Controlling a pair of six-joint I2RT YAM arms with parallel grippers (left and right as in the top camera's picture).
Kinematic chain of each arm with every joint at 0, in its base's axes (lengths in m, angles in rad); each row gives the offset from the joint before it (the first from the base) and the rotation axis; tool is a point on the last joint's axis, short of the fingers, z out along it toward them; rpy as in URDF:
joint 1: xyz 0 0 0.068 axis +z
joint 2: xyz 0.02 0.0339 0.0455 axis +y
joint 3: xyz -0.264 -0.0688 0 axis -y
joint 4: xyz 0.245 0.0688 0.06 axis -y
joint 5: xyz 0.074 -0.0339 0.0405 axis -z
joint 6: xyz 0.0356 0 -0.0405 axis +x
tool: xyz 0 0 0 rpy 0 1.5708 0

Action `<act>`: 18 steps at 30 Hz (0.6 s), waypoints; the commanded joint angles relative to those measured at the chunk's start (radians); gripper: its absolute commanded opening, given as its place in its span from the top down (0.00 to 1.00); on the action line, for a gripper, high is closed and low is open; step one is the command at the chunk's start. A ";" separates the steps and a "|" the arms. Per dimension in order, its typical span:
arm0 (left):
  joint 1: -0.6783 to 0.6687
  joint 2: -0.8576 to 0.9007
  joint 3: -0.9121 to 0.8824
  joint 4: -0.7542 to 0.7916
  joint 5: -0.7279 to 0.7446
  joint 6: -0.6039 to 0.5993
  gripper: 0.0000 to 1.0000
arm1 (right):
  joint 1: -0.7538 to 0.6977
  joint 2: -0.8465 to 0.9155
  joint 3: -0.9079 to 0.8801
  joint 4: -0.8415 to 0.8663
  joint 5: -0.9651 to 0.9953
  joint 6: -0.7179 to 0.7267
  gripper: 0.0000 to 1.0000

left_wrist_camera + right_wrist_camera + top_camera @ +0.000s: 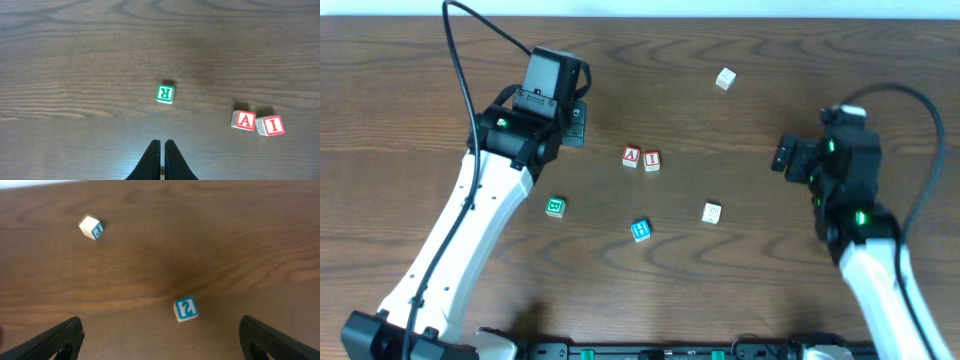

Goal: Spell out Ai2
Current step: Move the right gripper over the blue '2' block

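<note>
A cube [631,156] and I cube [652,160] side by side on the table [760,300].
The left gripper [162,143] is closed, empty; right gripper [160,330] wide open before the 2 cube [186,309].

far cube [724,78] lettering illegible, right gripper [161,328] cropped

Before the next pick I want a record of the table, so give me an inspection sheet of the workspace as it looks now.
Surface: dark wood-grain table, no spills seen.
Job's things: red A cube and red I cube side by side mid-table; blue 2 cube lies apart, ahead of the right gripper.
Clutter: green R cube, blue-topped cube, white cube with a blue side.
Grippers: left gripper shut, empty; right gripper open, empty.
Cables: black cable loops over the left arm; second black cable over the right.
Surroundings: pale strip beyond the far edge.
</note>
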 commanded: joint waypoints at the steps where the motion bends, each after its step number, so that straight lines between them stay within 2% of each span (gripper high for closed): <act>1: 0.030 0.005 -0.001 -0.002 -0.003 0.018 0.93 | -0.032 0.100 0.102 -0.061 -0.022 -0.100 0.01; 9: 0.091 0.006 -0.001 -0.002 -0.002 0.018 0.85 | -0.113 0.257 0.154 -0.098 -0.068 -0.263 0.01; 13: 0.102 0.006 -0.001 -0.002 -0.002 0.018 0.70 | -0.119 0.309 0.154 -0.118 -0.074 -0.344 0.03; 18: 0.102 0.006 -0.001 -0.002 -0.002 0.018 0.54 | -0.121 0.376 0.154 -0.100 -0.059 -0.372 0.05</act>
